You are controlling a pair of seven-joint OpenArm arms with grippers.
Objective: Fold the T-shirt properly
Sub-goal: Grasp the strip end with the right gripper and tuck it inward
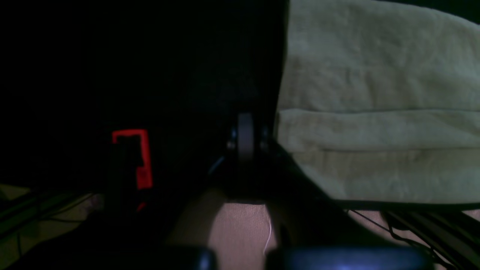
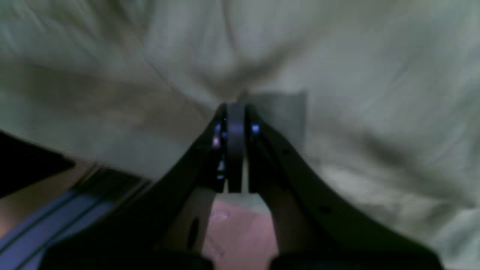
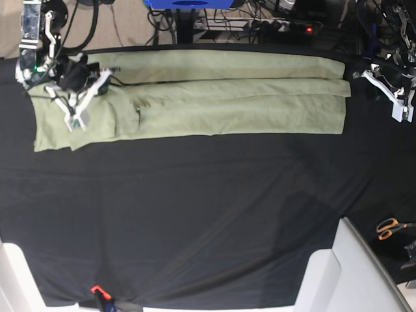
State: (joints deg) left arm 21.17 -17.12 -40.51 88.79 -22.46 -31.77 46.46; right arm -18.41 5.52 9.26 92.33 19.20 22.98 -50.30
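Black cloth (image 3: 195, 214) is covering the whole table, matte, with soft creases running across it. Cables and a power strip (image 3: 286, 26) with a red light are sitting along the far edge. One pair of orange-handled scissors (image 3: 390, 227) is lying off the table's right side, beside a white panel (image 3: 354, 273). A small orange tag (image 3: 96, 290) is showing at the near edge.

One T-shirt (image 3: 227, 91), pale sage green, is lying along the far side of the table as a long horizontal band, already folded lengthwise into layers, with seams running end to end. Cotton look, slightly wrinkled, more rumpled at the end under the right arm.

Two arms, two grippers. The right gripper (image 2: 235, 112) is sitting over the rumpled end of the shirt, jaws pressed together, tips meeting the fabric where it puckers; whether a fold is pinched between them is too blurred to tell. The left gripper (image 1: 245, 129) is hovering beside the other end of the shirt, over the black cloth just off the fabric's edge, jaws together with nothing between them. Its wrist view is dark, showing the shirt's layered edges stacked in flat steps.
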